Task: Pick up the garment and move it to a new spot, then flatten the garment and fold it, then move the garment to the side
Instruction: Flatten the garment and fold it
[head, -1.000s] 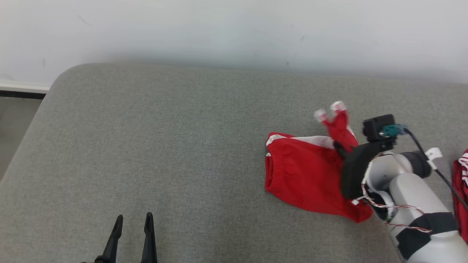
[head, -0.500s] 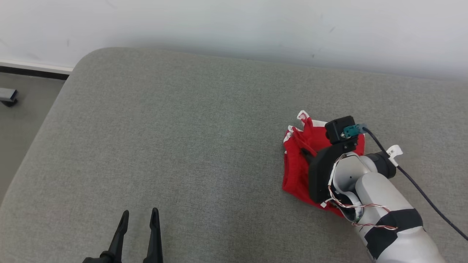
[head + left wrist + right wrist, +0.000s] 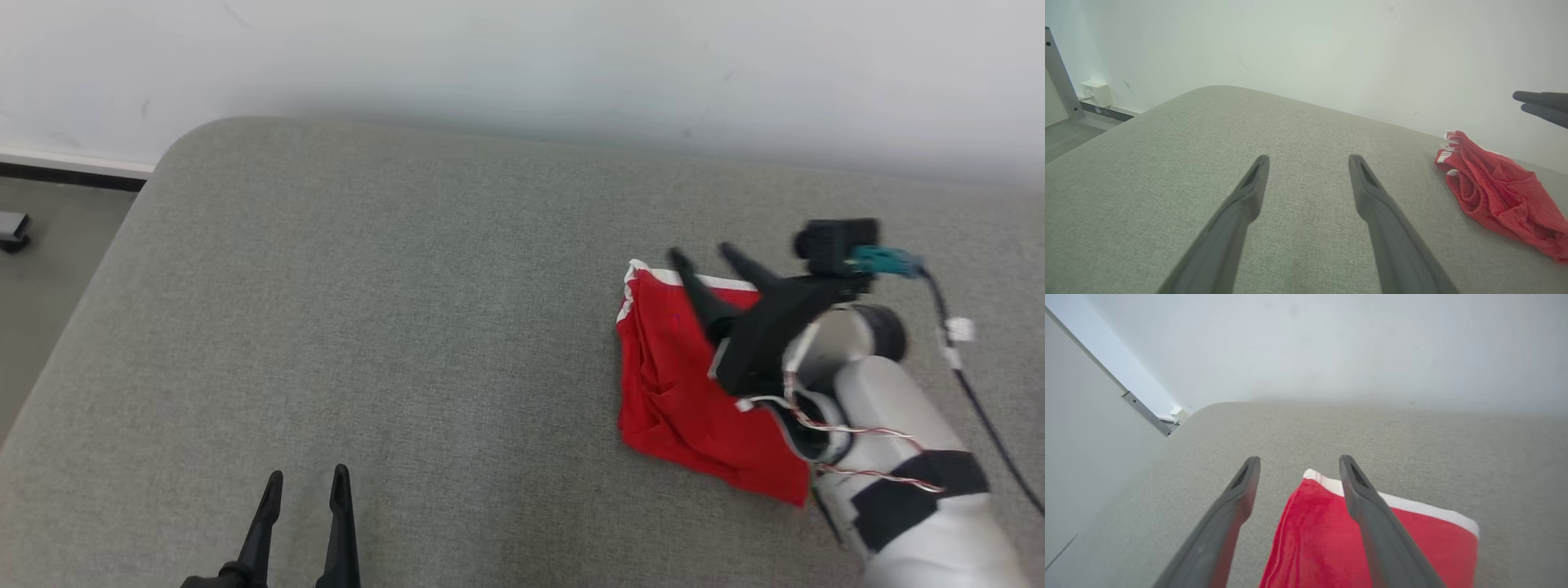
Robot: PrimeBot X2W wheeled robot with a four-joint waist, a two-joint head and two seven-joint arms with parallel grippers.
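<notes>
Looking down, I see the red garment (image 3: pixel 673 384) lying folded on the right of the grey fabric surface (image 3: pixel 367 310). My right gripper (image 3: pixel 702 255) hangs over it, fingers apart, seemingly clear of the cloth. My left gripper (image 3: pixel 307 475) sits well apart from it, fingers spread.

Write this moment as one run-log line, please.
right gripper: open, raised over red garment | left gripper: open, empty | red garment: lying on grey cushion

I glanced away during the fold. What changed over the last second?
The right gripper let go of the red shorts: it was shut on a raised fold, now it is open and lifted above them. The shorts dropped into a flatter folded pile on the grey cushion. The left gripper stayed open and idle.
</notes>
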